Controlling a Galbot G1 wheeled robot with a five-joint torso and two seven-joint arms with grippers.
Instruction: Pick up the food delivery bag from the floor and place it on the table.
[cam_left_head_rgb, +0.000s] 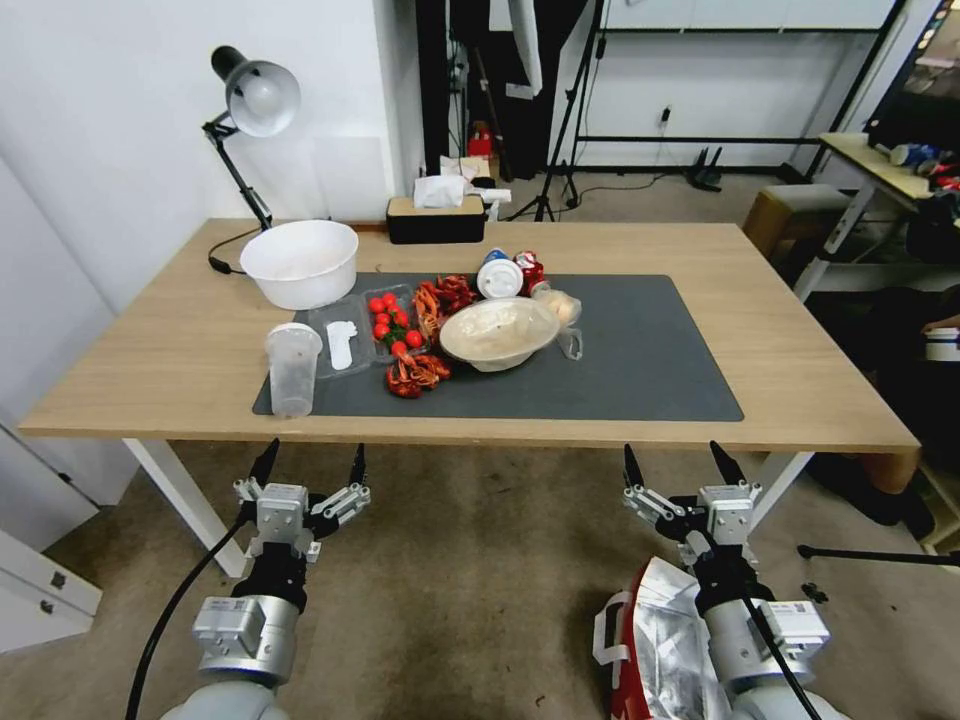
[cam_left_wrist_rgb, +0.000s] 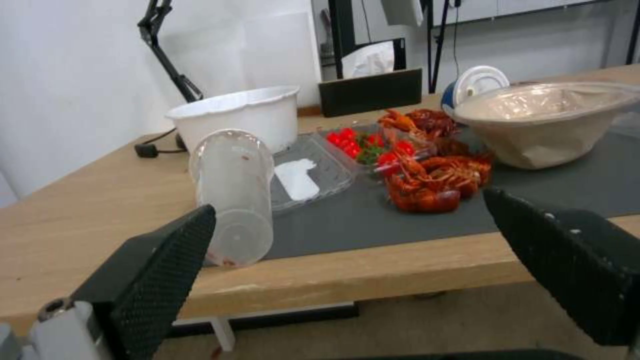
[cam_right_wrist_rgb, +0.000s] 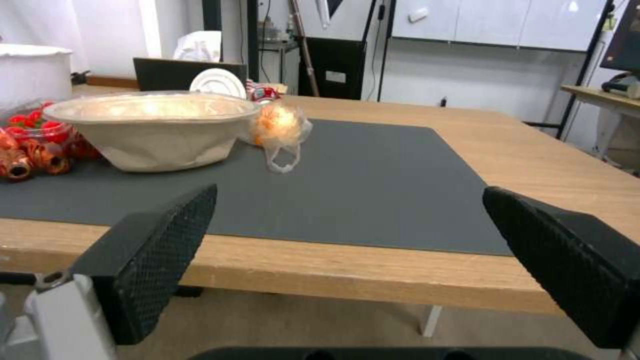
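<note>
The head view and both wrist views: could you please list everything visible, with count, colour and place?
table: one, light wood, ahead of the robot
mat: one, dark grey, on the table
deep bowl: one, white, by the mat's far left corner
shallow bowl: one, beige, mid-mat
cup: one, clear, at the mat's near left corner
cherry tomatoes: several, red, in a clear tray
crayfish: several, red, on the mat
tissue box: one, black, far edge
desk lamp: one, black, far left
food delivery bag: one, white-and-red, on the floor under the right arm
left gripper: open, below the table's near edge
right gripper: open, above the bag
</note>
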